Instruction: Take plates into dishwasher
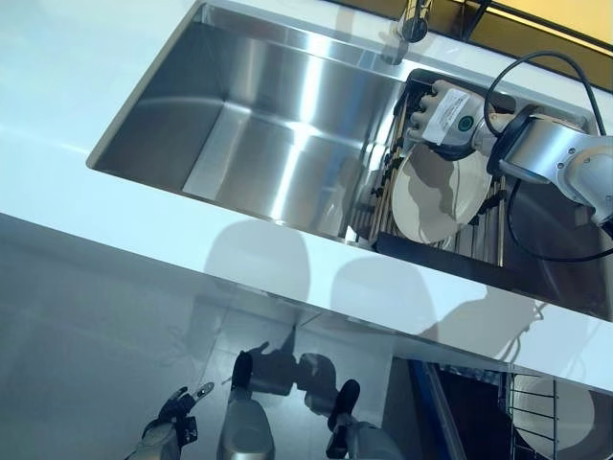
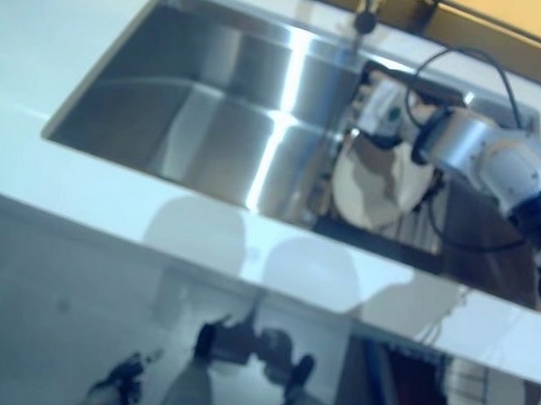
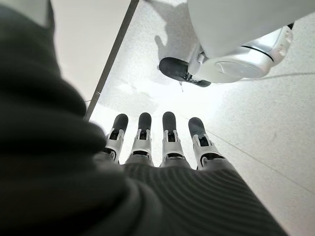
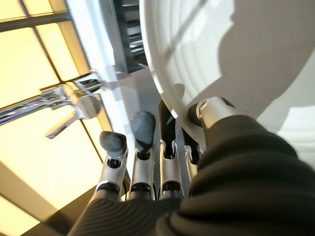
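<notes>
A white plate point(image 1: 436, 206) stands on edge in a dark wire rack point(image 1: 484, 230) at the right end of the steel sink point(image 1: 259, 125). My right hand point(image 1: 442, 115) is at the plate's upper rim. In the right wrist view the thumb point(image 4: 211, 110) lies on the plate's point(image 4: 236, 59) inner face and the fingers point(image 4: 167, 147) reach behind the rim, pinching it. My left hand point(image 1: 168, 422) hangs low beside the counter, over the floor, holding nothing; its fingers point(image 3: 170, 137) are straight.
A white countertop point(image 1: 287, 268) runs in front of the sink. The faucet point(image 1: 414, 19) stands just behind the rack. Below the counter at the lower right, an open dishwasher rack point(image 1: 522, 422) holds another white plate point(image 1: 565, 407).
</notes>
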You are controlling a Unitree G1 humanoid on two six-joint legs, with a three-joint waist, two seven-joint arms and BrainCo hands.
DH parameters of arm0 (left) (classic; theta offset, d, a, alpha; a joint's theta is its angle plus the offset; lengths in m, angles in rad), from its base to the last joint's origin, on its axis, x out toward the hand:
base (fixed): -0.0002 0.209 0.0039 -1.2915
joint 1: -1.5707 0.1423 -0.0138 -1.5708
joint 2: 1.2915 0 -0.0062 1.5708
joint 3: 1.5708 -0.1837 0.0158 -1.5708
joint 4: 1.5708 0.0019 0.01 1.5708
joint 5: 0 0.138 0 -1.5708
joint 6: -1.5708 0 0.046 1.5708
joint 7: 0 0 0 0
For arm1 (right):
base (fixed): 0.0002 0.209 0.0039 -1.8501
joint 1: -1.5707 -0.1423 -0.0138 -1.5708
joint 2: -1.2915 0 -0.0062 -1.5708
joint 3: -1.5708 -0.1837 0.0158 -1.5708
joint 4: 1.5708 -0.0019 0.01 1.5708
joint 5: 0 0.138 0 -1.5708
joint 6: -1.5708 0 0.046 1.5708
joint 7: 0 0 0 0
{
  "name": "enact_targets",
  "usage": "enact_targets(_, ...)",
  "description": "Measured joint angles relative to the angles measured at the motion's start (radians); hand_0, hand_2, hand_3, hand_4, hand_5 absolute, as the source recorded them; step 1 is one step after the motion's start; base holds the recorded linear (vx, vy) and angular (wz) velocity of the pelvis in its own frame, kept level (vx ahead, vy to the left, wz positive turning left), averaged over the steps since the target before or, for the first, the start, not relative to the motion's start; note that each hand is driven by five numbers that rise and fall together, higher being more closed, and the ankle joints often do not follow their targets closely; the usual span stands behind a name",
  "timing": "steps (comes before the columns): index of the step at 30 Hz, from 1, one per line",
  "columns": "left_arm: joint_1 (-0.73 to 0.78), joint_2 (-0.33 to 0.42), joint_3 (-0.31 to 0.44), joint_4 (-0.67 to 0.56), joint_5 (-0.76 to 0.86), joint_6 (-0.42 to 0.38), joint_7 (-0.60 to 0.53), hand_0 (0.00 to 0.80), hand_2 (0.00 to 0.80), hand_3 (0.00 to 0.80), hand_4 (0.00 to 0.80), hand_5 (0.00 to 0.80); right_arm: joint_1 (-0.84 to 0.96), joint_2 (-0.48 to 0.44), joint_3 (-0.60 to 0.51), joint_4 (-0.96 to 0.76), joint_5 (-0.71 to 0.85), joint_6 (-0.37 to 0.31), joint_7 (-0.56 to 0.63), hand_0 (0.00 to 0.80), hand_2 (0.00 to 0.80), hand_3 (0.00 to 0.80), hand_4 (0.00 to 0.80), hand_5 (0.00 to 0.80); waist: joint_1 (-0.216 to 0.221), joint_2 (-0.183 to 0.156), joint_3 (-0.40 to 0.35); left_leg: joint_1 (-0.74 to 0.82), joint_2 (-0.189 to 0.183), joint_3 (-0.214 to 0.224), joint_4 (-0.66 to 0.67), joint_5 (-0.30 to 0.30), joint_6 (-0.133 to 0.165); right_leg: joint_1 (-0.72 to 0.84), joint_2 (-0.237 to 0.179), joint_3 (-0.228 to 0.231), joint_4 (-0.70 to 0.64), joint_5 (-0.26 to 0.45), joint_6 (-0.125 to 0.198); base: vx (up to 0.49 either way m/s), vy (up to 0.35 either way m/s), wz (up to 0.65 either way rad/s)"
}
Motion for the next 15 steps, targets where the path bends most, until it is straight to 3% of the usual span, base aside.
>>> enact_targets(4,0.000,-0.006,0.006,0.001,0.002,0.000,0.005,0.000,0.000,0.000,0.000,0.000,-0.009,-0.011,-0.013,-0.001,0.008,0.016,-0.016,0.800,0.800,0.800,0.800,0.800,-0.008,-0.005,-0.003,0.025,0.002,0.016,0.000,0.000,0.000,0.015,0.001,0.015,0.000,0.001,-0.001,0.044,0.002,-0.10)
enact_targets(10,0.015,-0.019,0.005,0.015,0.014,-0.001,0.008,0.000,0.000,0.000,0.000,0.000,-0.010,-0.062,-0.020,0.026,0.155,0.112,-0.014,0.800,0.800,0.800,0.800,0.800,-0.034,-0.026,-0.056,0.048,0.004,0.026,-0.001,-0.001,-0.001,0.031,0.001,0.024,0.000,0.001,-0.001,0.079,0.007,-0.05)
enact_targets(15,0.036,-0.034,0.005,0.040,0.022,-0.001,0.008,0.000,0.000,0.000,0.000,0.000,-0.010,-0.068,-0.040,0.086,0.261,0.214,0.007,0.800,0.800,0.800,0.800,0.800,-0.038,-0.028,-0.128,0.090,0.005,0.073,-0.001,-0.014,0.003,0.048,0.001,0.060,0.000,0.002,-0.001,0.083,0.028,-0.20)
